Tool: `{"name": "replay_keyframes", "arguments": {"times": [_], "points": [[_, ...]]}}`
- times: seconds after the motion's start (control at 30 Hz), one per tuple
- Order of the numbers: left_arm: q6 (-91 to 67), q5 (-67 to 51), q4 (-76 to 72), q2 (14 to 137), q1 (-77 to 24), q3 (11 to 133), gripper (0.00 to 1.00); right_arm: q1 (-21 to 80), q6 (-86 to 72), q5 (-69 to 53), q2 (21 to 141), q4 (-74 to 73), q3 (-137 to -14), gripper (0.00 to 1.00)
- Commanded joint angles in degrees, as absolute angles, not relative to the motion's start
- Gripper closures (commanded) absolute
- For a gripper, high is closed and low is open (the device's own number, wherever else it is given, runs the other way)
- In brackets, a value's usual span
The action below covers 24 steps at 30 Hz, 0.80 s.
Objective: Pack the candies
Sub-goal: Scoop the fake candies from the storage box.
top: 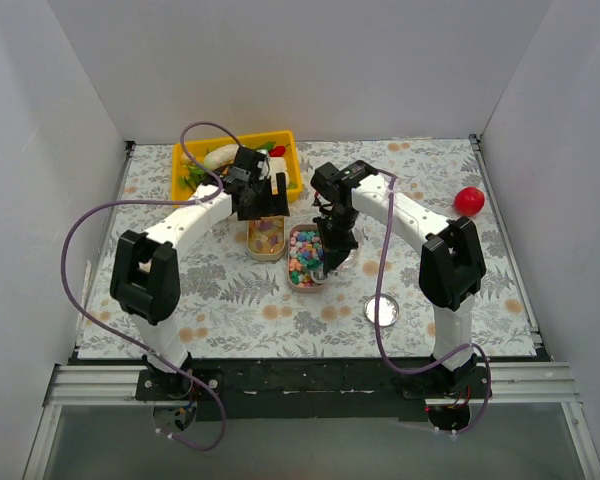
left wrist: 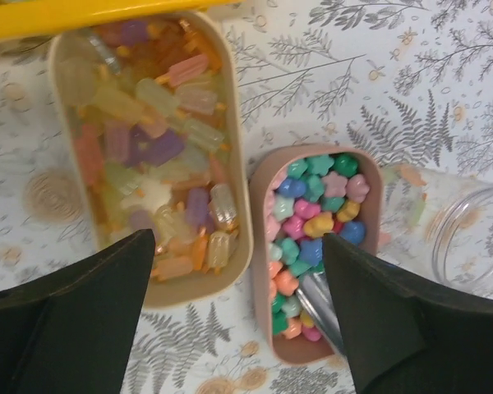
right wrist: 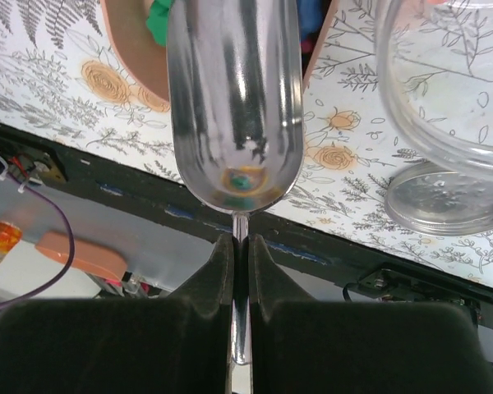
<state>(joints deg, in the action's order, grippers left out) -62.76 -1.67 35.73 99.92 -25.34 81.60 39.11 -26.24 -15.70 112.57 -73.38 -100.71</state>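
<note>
Translucent yellow-orange candies (left wrist: 148, 156) fill a beige oblong tray (top: 266, 240). Pastel candies (left wrist: 316, 213) fill a pink oblong tray (top: 304, 257) just to its right. My left gripper (left wrist: 238, 242) hangs open above the far end of the beige tray, with nothing between its fingers. My right gripper (right wrist: 241, 242) is shut on the thin handle of a metal scoop (right wrist: 234, 98). The scoop's bowl holds no candy, and its tip (left wrist: 316, 300) reaches into the pink tray's near end. A clear jar (left wrist: 468, 238) stands upright right of the pink tray.
A yellow tray (top: 285, 137) of toy vegetables stands behind the left gripper. The jar's round lid (top: 382, 310) lies near the front edge, and a red ball (top: 468, 200) sits at the far right. White walls enclose the table on three sides.
</note>
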Motion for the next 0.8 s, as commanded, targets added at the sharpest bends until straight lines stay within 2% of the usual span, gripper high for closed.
{"name": "replay_keyframes", "arguments": {"times": [0.0,0.1,0.23,0.53,0.77], "points": [[-64.07,-10.01,36.30,105.46,-25.49,86.82,0.26,38.85,-28.56,-11.78,112.24,-71.90,-101.08,0.99],[-65.30,-11.34,37.17,109.24,-25.49,89.46,0.40,38.85,-29.09,-11.69,111.62,-71.11,-100.02,0.99],[-64.95,-14.76,37.27,113.37,-25.75,95.43,0.52,38.85,-29.09,-11.95,110.48,-69.53,-99.14,0.99],[-65.57,-13.98,38.58,121.27,-27.16,102.56,0.53,38.93,-28.21,-13.80,109.78,-67.94,-98.17,0.99],[-62.49,-14.59,39.90,124.80,-28.21,102.92,0.60,38.94,-27.77,-16.69,110.04,-71.01,-102.48,0.99]]}}
